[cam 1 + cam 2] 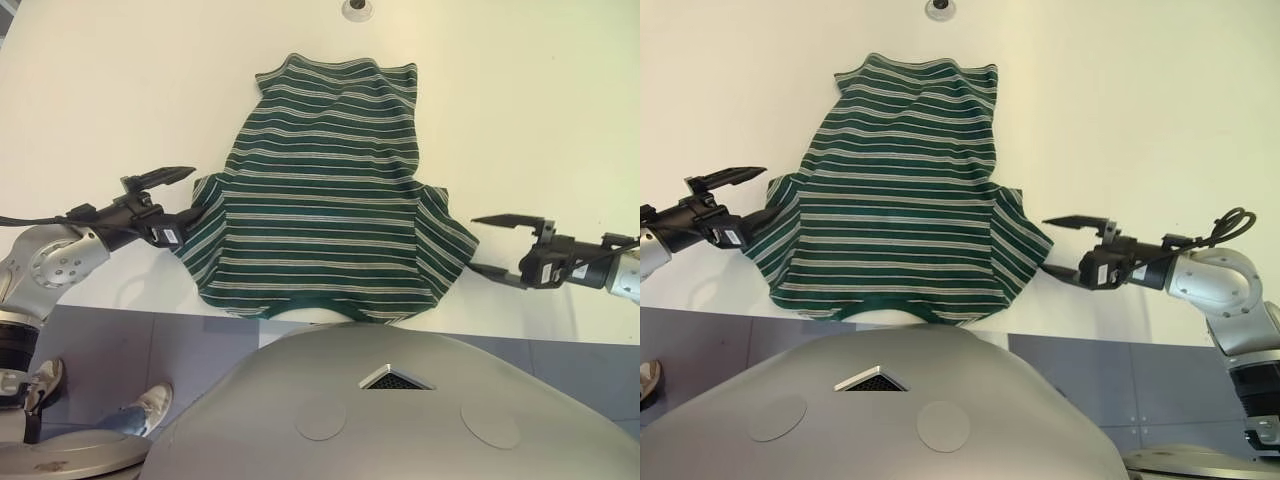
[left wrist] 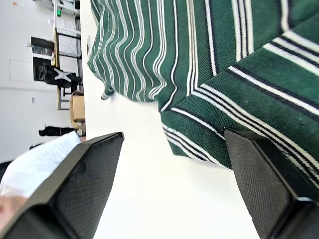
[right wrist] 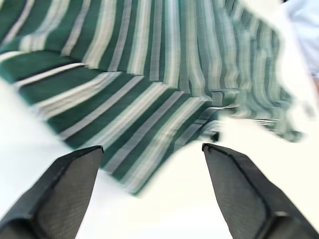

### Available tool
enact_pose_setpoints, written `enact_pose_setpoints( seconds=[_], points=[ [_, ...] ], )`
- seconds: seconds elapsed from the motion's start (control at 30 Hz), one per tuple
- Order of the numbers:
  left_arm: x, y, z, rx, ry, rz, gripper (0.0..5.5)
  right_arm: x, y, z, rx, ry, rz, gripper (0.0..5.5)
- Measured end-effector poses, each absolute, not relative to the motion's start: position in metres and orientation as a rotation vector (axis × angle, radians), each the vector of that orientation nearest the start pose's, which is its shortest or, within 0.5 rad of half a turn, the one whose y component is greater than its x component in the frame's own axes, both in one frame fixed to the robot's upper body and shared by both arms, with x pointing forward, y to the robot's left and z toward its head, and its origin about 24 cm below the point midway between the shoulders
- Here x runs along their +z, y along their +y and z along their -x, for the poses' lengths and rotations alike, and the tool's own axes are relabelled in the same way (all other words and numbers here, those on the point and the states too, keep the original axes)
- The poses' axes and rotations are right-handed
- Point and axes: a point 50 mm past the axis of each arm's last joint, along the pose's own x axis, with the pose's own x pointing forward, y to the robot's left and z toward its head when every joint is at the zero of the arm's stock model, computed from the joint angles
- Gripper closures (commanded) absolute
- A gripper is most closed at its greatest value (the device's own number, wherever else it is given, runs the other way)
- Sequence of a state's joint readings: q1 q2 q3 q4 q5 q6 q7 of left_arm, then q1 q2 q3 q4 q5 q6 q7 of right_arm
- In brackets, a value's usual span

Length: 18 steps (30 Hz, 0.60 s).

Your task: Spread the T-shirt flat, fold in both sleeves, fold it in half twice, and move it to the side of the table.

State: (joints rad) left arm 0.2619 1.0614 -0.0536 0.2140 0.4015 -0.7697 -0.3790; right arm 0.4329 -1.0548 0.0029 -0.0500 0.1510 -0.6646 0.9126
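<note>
A dark green T-shirt (image 1: 320, 200) with white stripes lies spread on the white table (image 1: 540, 100), its collar at the near edge and its hem at the far side. Both short sleeves stick out sideways. My left gripper (image 1: 185, 196) stands open at the left sleeve (image 1: 205, 232), with the sleeve's edge (image 2: 209, 134) just inside one finger (image 2: 269, 179). On the other side my right gripper (image 1: 474, 243) is open at the tip of the right sleeve (image 1: 446, 235). That sleeve's edge (image 3: 144, 149) lies in front of the gap between its fingers (image 3: 65, 194).
A round grommet (image 1: 355, 8) sits in the table beyond the shirt's hem. Bare table stretches to the left and right of the shirt. The near table edge (image 1: 530, 335) runs just below both grippers, with grey floor beyond it.
</note>
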Motion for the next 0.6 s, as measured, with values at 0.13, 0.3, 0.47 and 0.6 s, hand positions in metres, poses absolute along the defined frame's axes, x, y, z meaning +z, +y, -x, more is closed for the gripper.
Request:
enact_pose_setpoints(
  seconds=[0.13,0.3,0.47,0.6],
  points=[
    [0.054,0.301,-0.17,-0.95,0.109,-1.314,1.81,0.084,-0.264,-0.149,1.216,0.105,0.817,1.78],
    [0.06,0.295,-0.158,-0.979,0.002,-1.133,1.81,0.1,-0.261,-0.171,1.113,-0.031,0.807,1.78],
    [0.073,0.296,-0.159,-0.95,-0.099,-1.01,1.81,0.117,-0.238,-0.211,0.977,-0.215,0.828,1.78],
    [0.083,0.302,-0.166,-0.903,-0.153,-0.949,1.81,0.104,-0.203,-0.23,1.003,-0.251,0.84,1.78]
  ],
)
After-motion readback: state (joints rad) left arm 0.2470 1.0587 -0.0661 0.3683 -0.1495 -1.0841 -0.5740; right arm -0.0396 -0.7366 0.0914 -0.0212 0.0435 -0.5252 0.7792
